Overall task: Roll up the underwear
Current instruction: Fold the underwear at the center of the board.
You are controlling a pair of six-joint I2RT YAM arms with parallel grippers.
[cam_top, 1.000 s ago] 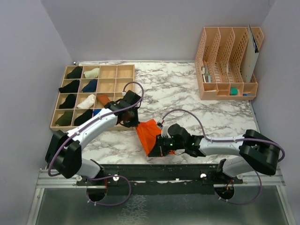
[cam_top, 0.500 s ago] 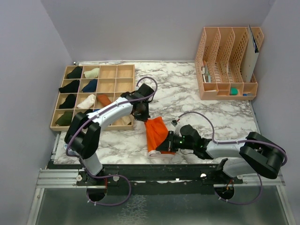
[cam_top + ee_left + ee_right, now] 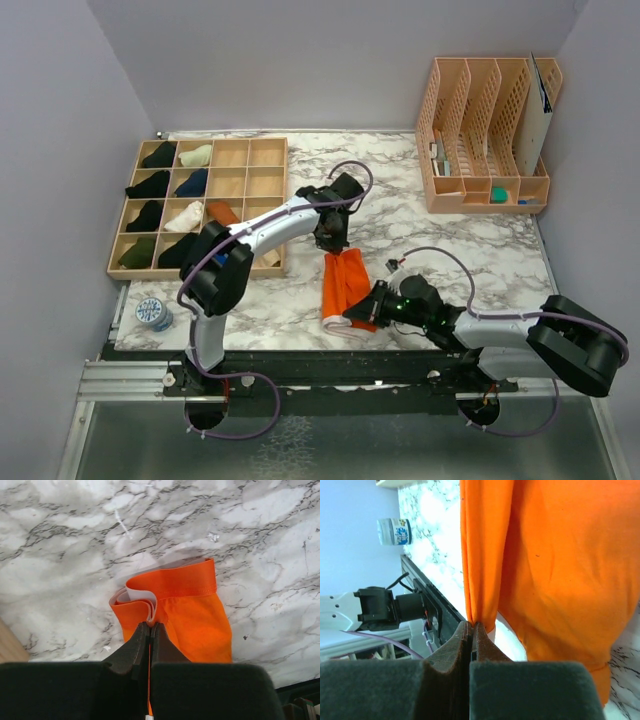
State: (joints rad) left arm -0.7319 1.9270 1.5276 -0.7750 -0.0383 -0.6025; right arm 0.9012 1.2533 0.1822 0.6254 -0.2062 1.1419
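Observation:
The bright orange underwear (image 3: pixel 343 285) lies on the marble table as a narrow strip folded lengthwise, its white waistband (image 3: pixel 336 324) peeking out at the near end. At the far end my left gripper (image 3: pixel 334 244) is shut on it. In the left wrist view that gripper (image 3: pixel 150 626) pinches the orange cloth (image 3: pixel 195 617) beside a curl of white waistband (image 3: pixel 137 594). My right gripper (image 3: pixel 360 313) is shut on the near end. The right wrist view has that gripper (image 3: pixel 471 625) clamped on a hanging fold of the cloth (image 3: pixel 555 565). A rust-brown piece (image 3: pixel 221 212) sits in the wooden organizer.
A wooden compartment organizer (image 3: pixel 265 150) with dark, blue and cream bundles stands at the left. A peach file rack (image 3: pixel 485 135) stands at the back right. A small round tin (image 3: pixel 153 313) sits by the table's near left corner, close to the black front rail (image 3: pixel 330 362).
Both grippers have carried the orange underwear to the right. The left one swung right and farther back, and the cloth went from a bunched shape to a long narrow strip.

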